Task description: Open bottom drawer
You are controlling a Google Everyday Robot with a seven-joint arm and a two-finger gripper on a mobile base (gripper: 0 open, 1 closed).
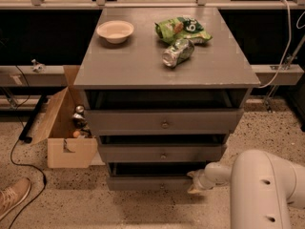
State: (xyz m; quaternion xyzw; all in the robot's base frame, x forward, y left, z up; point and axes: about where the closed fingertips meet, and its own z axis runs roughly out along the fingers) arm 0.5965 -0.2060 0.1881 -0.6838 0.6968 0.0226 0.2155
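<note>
The grey wooden cabinet (164, 70) has three drawers, all pulled out a little. The bottom drawer (150, 182) is the lowest, with a plain grey front and a tiny centre knob (161, 186); a dark gap shows above it. My gripper (194, 182) is at the end of the white arm, low near the floor, at the right end of the bottom drawer's front. The arm comes in from the lower right.
On the cabinet top lie a white bowl (115, 31), a green chip bag (183, 29) and a crushed can (177, 52). An open cardboard box (66, 128) with bottles stands left of the cabinet. A shoe (13, 194) and a black cable (19, 161) lie on the speckled floor.
</note>
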